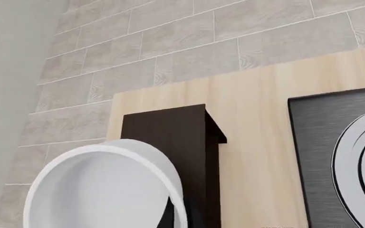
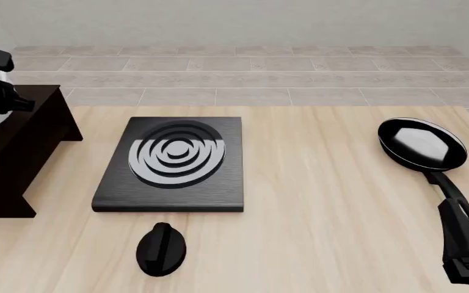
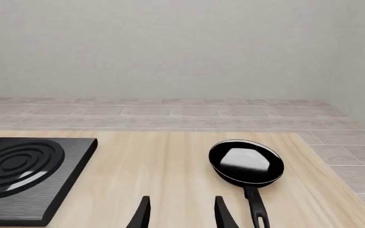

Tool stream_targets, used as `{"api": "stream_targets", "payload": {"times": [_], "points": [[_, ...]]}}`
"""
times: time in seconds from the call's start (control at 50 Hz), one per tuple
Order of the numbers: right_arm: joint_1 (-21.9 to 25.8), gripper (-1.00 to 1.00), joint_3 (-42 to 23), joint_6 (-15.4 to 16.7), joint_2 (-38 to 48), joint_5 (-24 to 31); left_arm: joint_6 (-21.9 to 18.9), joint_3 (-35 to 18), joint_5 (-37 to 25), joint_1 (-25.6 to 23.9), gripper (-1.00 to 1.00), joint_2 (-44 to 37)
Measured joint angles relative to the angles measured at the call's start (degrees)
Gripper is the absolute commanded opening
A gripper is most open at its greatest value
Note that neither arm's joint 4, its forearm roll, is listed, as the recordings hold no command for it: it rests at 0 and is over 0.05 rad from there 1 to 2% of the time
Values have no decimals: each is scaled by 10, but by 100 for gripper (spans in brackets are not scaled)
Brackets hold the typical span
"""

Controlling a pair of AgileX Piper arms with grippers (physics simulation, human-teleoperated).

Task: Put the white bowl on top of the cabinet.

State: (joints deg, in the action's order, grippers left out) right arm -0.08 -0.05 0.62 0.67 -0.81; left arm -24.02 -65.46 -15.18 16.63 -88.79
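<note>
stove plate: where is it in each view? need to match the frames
Front: stove plate centre-left, right of the cabinet.
Left wrist: only its corner at the picture's right edge.
Right wrist: lower left.
Shared landmark: its rings.

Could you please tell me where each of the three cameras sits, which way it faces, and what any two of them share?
Front view: fixed above the arms' side, facing forward over the table; left arm over the cabinet, right hand at the lower corner.
Left wrist view: behind the left hand, looking down on the white bowl above the cabinet; fingers visible.
Right wrist view: low, facing the frying pan; fingers apart, empty.
All three share the stove plate.
</note>
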Motion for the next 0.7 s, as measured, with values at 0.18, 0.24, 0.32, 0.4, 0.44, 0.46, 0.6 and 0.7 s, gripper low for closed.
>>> {"api": "stream_targets", "payload": {"times": [0.18,0.24,0.32,0.4,0.44,0.46,0.6,0.7], "points": [[0,100,0,0,0,0,-6,2,-7,-1,100,-5],[0,100,0,0,0,0,-8,1,-8,-2,100,-6],[0,100,0,0,0,0,-12,1,-11,-2,100,-6],[0,100,0,0,0,0,-14,1,-13,-1,100,-5],[0,100,0,0,0,0,-15,1,-14,-1,100,-4],[0,100,0,0,0,0,-15,1,-14,-1,100,-3],[0,100,0,0,0,0,-18,2,-13,-2,100,1],[0,100,0,0,0,0,-19,4,-14,-5,100,8]]}}
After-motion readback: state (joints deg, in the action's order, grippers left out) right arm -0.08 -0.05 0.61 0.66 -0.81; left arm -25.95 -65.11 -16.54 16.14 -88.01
